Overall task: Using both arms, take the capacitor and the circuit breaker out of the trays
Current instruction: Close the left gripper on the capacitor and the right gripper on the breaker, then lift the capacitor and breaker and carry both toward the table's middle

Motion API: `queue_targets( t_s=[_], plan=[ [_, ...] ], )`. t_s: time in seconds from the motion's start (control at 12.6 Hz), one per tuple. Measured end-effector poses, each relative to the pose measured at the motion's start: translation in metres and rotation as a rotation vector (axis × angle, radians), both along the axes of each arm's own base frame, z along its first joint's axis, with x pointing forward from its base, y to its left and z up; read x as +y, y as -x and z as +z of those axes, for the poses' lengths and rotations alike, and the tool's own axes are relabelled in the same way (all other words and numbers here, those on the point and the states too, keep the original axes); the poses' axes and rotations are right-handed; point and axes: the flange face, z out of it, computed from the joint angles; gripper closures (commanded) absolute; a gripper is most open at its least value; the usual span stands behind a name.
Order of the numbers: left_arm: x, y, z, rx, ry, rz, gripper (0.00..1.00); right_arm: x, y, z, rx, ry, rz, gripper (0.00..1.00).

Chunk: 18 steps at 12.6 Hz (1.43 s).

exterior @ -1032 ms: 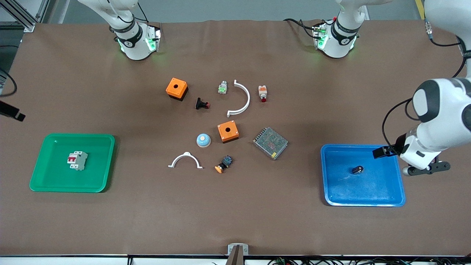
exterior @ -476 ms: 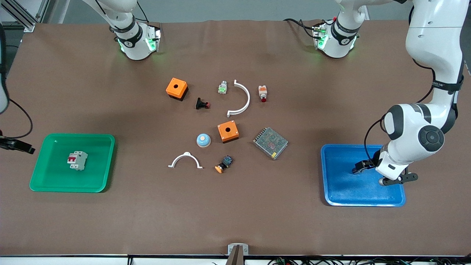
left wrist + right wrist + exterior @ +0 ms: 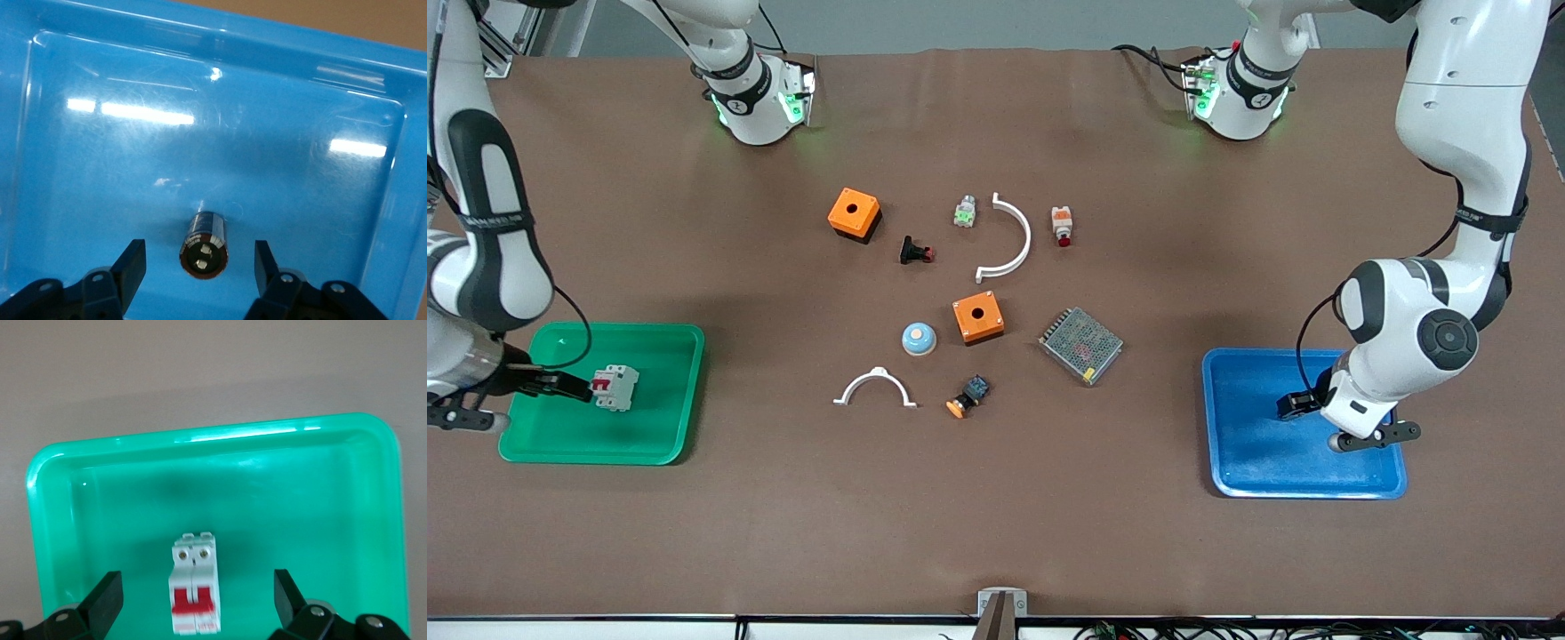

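Blue tray [image 3: 40,167] holding capacitor [image 3: 204,245], no legible markings, left gripper [image 3: 200,263] open

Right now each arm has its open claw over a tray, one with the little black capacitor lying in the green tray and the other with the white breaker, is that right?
One detail is off: the capacitor lies in the blue tray, as the left wrist view shows, between the open fingers of the left gripper. The breaker is in the green tray, under the open right gripper.
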Motion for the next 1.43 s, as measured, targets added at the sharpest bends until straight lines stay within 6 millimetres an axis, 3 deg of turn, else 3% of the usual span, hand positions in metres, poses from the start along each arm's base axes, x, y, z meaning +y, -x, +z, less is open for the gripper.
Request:
queue_targets(
  t_s=[0.24,0.4,0.56,0.63,0.79,0.87,0.95,1.03,1.11,1.27,1.43],
  plan=[
    [-0.001,-0.001,-0.011,0.005,0.001,-0.001,0.38,0.004,-0.001,-0.028,-0.005,0.005,0.026,0.00],
    [-0.001,0.000,-0.016,0.012,0.002,-0.001,0.38,0.005,0.006,-0.046,-0.027,0.015,0.030,0.00],
    [0.000,0.000,-0.018,0.015,0.002,0.000,0.46,0.006,0.017,-0.062,-0.016,0.014,0.030,0.00],
    [0.000,0.000,-0.018,0.014,0.002,0.000,0.58,0.007,0.021,-0.066,-0.015,0.015,0.032,0.00],
    [0.000,0.000,-0.017,0.014,0.002,0.000,0.94,0.007,0.027,-0.073,-0.010,0.015,0.033,0.01],
    [-0.001,0.000,-0.017,0.013,0.002,-0.001,1.00,0.008,0.029,-0.075,-0.005,0.014,0.034,0.08],
    [-0.001,-0.001,-0.017,0.012,0.002,-0.001,1.00,0.008,0.030,-0.076,-0.001,0.013,0.034,0.33],
    [-0.001,-0.001,-0.016,0.011,0.002,0.000,1.00,0.008,0.031,-0.077,0.000,0.013,0.041,0.68],
    [-0.001,-0.003,-0.014,0.006,0.002,-0.001,1.00,0.008,0.031,-0.076,0.001,0.013,0.051,0.94],
    [-0.004,-0.008,-0.001,-0.007,0.004,-0.005,1.00,0.008,0.031,-0.073,0.011,0.009,0.054,1.00],
    [-0.013,-0.009,0.030,-0.004,0.004,-0.018,1.00,0.007,0.029,-0.063,0.033,0.000,0.056,1.00]
  ],
)
